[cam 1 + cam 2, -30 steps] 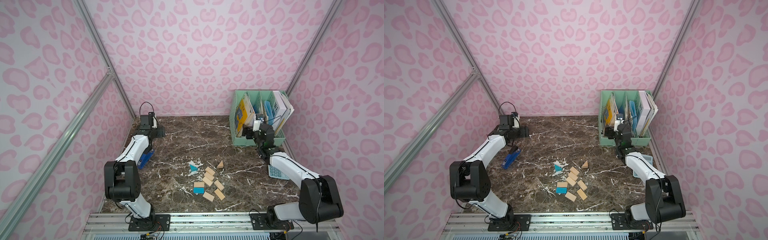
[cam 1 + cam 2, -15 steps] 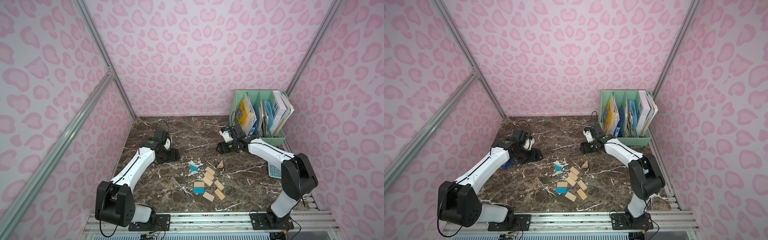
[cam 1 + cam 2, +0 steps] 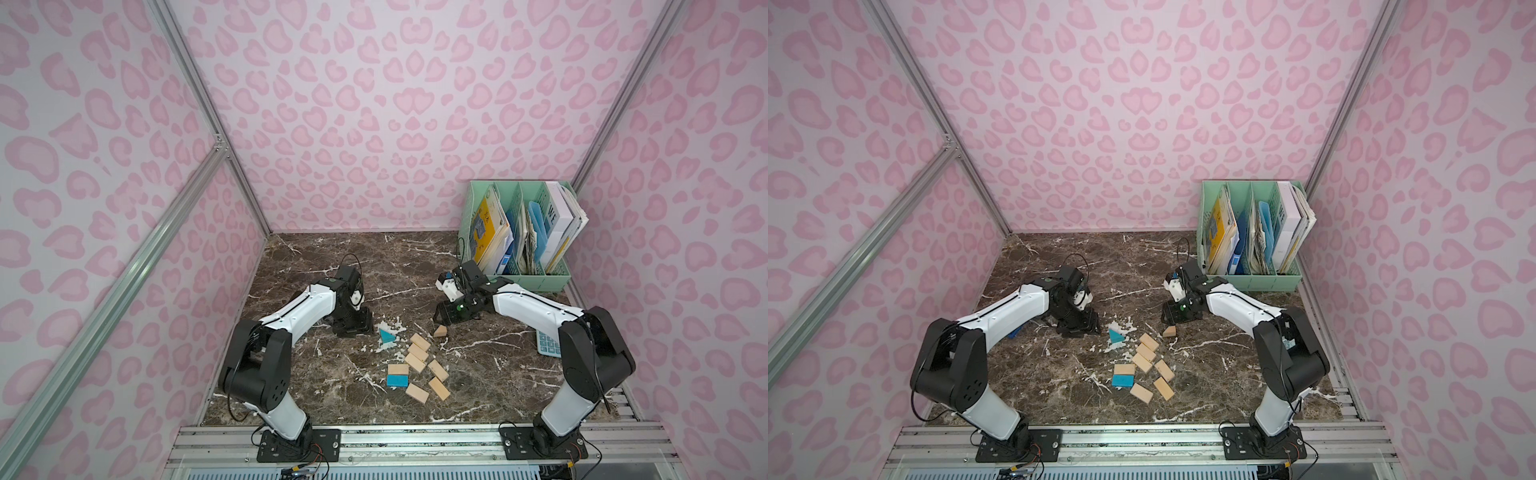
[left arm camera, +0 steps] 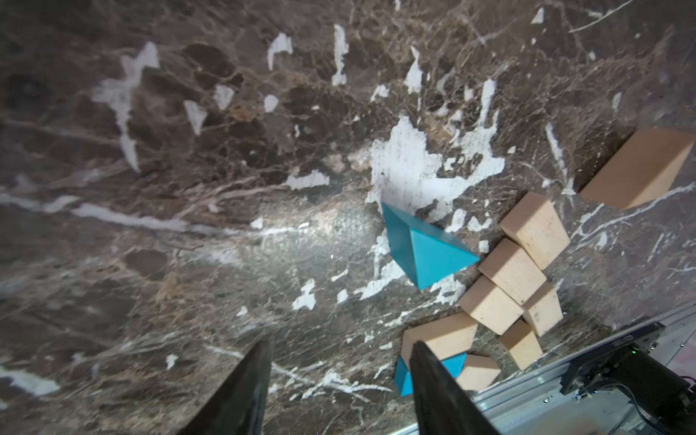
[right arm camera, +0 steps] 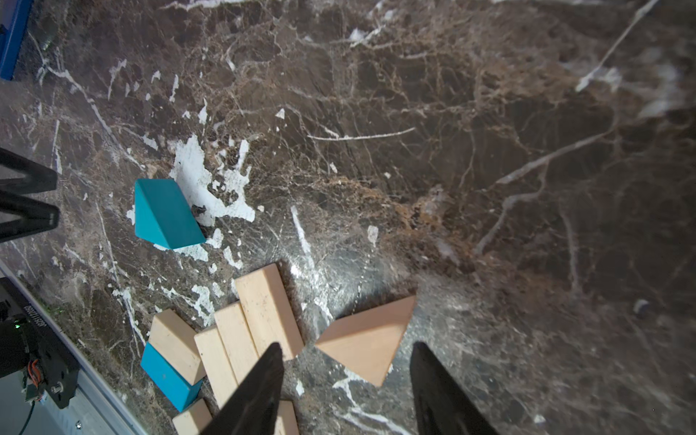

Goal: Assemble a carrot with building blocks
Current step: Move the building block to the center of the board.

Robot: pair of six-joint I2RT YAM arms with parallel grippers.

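Note:
The building blocks lie loose on the marble table, and no carrot is in view. A blue triangle sits at the group's far left and a tan triangle at its far right. Several tan rectangles and a blue rectangle are spread nearer the front. My left gripper is low over bare marble just left of the blue triangle, open and empty. My right gripper is open right at the tan triangle, whose corner shows between the fingers.
A green file organizer full of books stands at the back right. A light-blue calculator lies by the right arm. A dark blue object lies behind the left arm. The metal rail runs along the front edge.
Both arms have swung in from the back corners to the block group and come down low. Both pairs of jaws have narrowed but stay open.

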